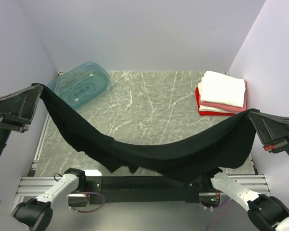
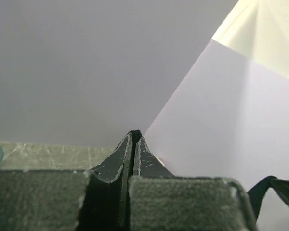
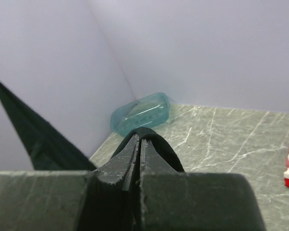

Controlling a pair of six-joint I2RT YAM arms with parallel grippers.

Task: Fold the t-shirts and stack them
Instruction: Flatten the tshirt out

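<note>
We held the black shirt (image 1: 149, 154) aloft, sagging over the table (image 1: 149, 103); the stack (image 1: 222, 94) lay far right. The left gripper (image 1: 37, 87) and right gripper (image 1: 253, 112) were clamped on the shirt's ends. Uneven tension might slip 1 free.

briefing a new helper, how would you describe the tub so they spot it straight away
Start at the grey marbled table and go to its far left corner. The tub sits there: the only see-through teal plastic thing, while the black shirt and the folded pile are cloth.
</note>
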